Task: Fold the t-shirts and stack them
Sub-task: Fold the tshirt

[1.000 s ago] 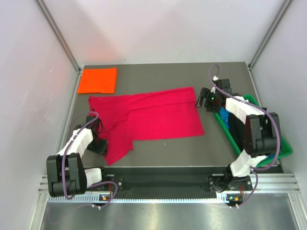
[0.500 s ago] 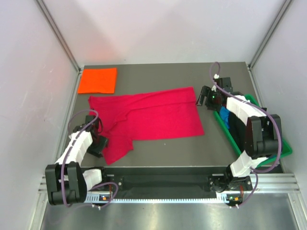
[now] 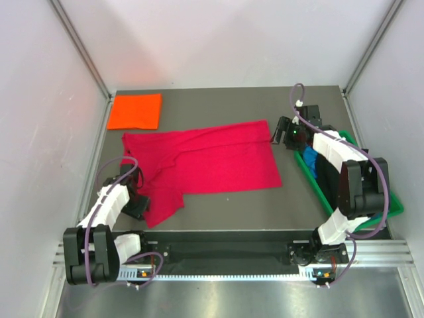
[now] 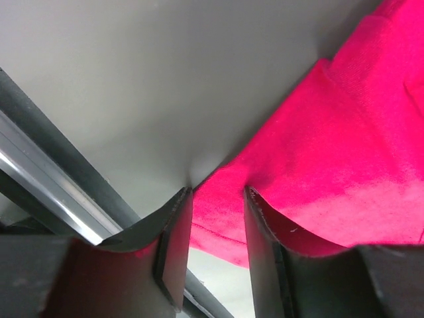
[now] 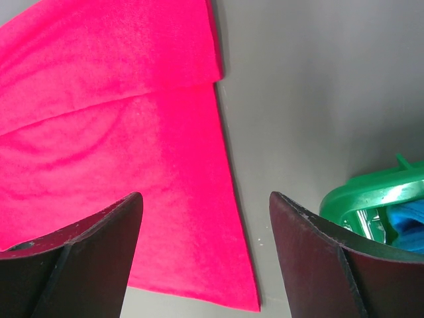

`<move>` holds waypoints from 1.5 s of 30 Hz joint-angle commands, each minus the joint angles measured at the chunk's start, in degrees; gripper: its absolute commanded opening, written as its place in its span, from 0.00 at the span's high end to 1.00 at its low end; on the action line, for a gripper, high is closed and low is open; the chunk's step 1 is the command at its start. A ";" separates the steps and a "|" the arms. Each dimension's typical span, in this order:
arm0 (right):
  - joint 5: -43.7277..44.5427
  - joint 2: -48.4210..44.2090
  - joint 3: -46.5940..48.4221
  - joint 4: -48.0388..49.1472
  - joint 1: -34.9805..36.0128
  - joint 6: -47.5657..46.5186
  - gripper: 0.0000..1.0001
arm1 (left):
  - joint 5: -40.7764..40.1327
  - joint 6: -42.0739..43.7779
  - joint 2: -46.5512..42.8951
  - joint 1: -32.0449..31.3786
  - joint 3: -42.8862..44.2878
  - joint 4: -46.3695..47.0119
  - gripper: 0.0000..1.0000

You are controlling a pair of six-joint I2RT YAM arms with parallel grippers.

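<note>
A crimson-red t-shirt (image 3: 205, 162) lies spread flat across the middle of the table, one sleeve (image 3: 162, 202) pointing toward the near left. My left gripper (image 3: 138, 208) is low at that sleeve's left edge. In the left wrist view its jaws (image 4: 217, 193) stand apart with the red hem (image 4: 218, 225) between them, the cloth filling the space. My right gripper (image 3: 277, 136) hovers wide open over the shirt's far right edge (image 5: 225, 165), holding nothing. A folded orange t-shirt (image 3: 135, 110) lies at the far left corner.
A green plastic bin (image 3: 395, 202) stands along the table's right side, with blue cloth (image 3: 310, 159) and black cloth (image 3: 326, 175) in it; its rim (image 5: 371, 192) shows close to my right finger. A metal rail (image 4: 53, 179) runs along the left edge.
My left gripper has barely moved at the sleeve's left side, and the sleeve lies much as before. The right arm has barely moved.
</note>
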 commanded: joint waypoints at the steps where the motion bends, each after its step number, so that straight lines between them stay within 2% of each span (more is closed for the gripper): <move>1: -0.16 -0.87 2.15 1.13 0.36 -0.66 0.23 | -1.10 -1.10 0.04 -0.50 -0.86 1.25 0.59; 5: -0.16 -2.10 2.16 0.08 0.27 -0.40 0.22 | 0.66 -0.05 1.10 -0.85 -2.79 4.24 0.70; 8: -1.57 -3.33 -0.03 0.52 0.36 1.53 0.21 | 1.89 1.62 0.40 -1.11 -4.72 6.09 0.82; 9: -0.87 -3.68 -0.56 0.17 0.36 2.15 0.22 | 2.06 2.24 -0.21 -1.02 -4.99 6.61 0.95; 10: -0.52 -4.12 -1.27 0.16 0.36 2.85 0.23 | 2.15 2.85 -0.74 -1.02 -5.16 6.62 1.00; 17: 4.05 -13.51 -8.99 0.87 4.39 7.59 0.25 | 0.93 4.61 -9.17 -1.11 -2.01 5.74 1.00; 20: 9.04 -16.85 -11.72 -0.35 12.01 9.17 0.26 | 0.40 5.06 -10.76 -1.02 1.41 5.13 1.00; 22: 11.43 -18.09 -13.39 -1.24 14.50 11.28 0.26 | 0.75 5.84 -10.59 -1.11 3.35 5.30 1.00; 23: 11.70 -19.58 -15.66 -1.94 15.03 15.38 0.26 | 0.84 6.19 -10.42 -1.11 5.10 5.56 1.00; 27: 17.12 -21.53 -20.60 -3.17 15.39 24.72 0.28 | 1.80 7.51 -9.71 -1.11 8.19 7.76 1.00; 32: 24.79 -21.26 -19.91 -11.15 15.30 34.29 0.30 | 3.30 9.27 -8.14 -1.11 11.79 9.70 1.00; 37: 27.70 -24.16 -23.85 -11.00 15.30 43.88 0.38 | 3.47 10.86 -7.60 -1.20 13.99 11.27 1.00; 39: 28.40 -25.13 -25.61 -10.65 15.30 45.56 0.42 | 3.56 11.03 -7.78 -1.20 14.35 11.80 1.00; 45: 28.75 -23.46 -26.50 -10.30 15.47 48.38 0.43 | 3.65 11.21 -7.78 -1.11 15.14 12.77 1.00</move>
